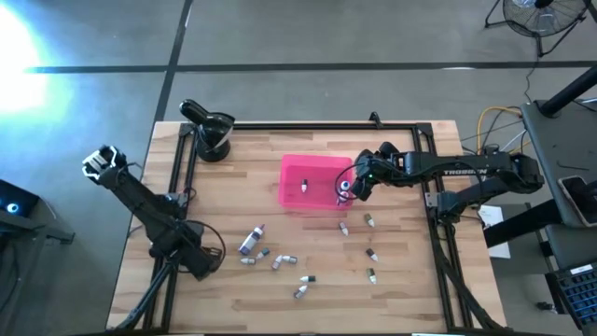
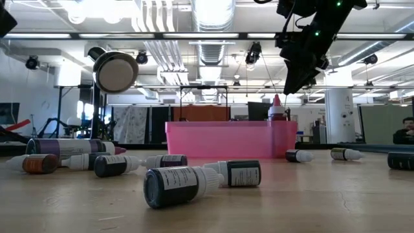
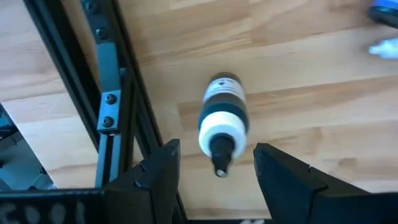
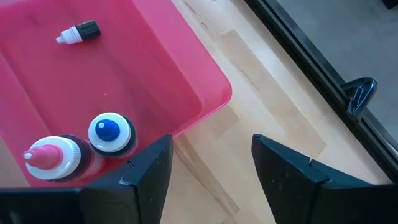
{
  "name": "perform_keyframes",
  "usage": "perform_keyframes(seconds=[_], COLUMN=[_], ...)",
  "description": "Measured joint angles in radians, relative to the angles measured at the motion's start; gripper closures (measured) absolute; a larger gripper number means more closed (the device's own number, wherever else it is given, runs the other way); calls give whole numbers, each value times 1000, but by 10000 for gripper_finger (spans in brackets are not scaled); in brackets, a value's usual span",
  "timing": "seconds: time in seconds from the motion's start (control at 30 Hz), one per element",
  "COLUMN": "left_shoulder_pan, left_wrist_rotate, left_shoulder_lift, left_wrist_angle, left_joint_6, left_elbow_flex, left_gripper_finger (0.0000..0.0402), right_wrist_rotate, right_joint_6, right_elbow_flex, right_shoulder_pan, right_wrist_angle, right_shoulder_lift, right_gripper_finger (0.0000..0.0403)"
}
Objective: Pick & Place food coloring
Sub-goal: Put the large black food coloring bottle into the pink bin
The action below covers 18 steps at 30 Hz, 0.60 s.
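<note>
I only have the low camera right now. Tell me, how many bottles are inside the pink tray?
Observer: Three. The right wrist view shows a flat-lying bottle on the floor of the tray, plus a red-tipped bottle and a blue-capped bottle standing in one corner.
Operator: Is the right gripper holding anything?
Observer: No. The right gripper is open and empty, above that tray corner.
Operator: And the left arm?
Observer: The left gripper is open too, near the table's left edge, aimed at a dark-capped bottle standing beside the black frame rail.
</note>
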Motion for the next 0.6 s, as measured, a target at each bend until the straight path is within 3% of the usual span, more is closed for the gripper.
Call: perform_keyframes(seconds=[0.23,0.6], left_shoulder_pan=[-13,-14], left_wrist_rotate=[-37,-38], left_shoulder_lift=[0,0], left_wrist_angle=[126,122], left_joint_6=[-25,-21], left_elbow_flex=[-61,-78], left_gripper_finger=[223,223], right_wrist_rotate=[-2,-2], right_joint_6=[0,0], right_elbow_flex=[0,0], right_shoulder_pan=[0,1], right_wrist_angle=[-2,-3], right_shoulder_lift=[0,0], right_gripper_finger=[189,189])
